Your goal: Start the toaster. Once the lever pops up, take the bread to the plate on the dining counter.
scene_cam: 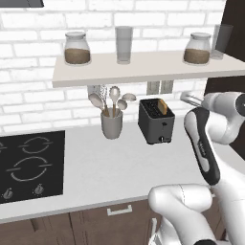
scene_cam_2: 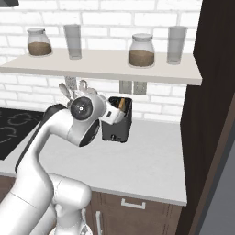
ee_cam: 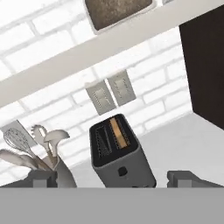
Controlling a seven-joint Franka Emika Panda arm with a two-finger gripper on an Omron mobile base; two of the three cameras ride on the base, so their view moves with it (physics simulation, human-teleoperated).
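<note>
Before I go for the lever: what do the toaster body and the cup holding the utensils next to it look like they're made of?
Toaster: looks like dark grey brushed or painted metal with a matte black top; dull, even sheen, though it could be plastic. Utensil cup: plain light grey, smooth and opaque, probably glazed ceramic or stoneware; no visible grain or reflections to settle it.

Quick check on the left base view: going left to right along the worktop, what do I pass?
Black hob → grey utensil cup → toaster with the bread sticking out of its right slot → the robot's own arm.
</note>
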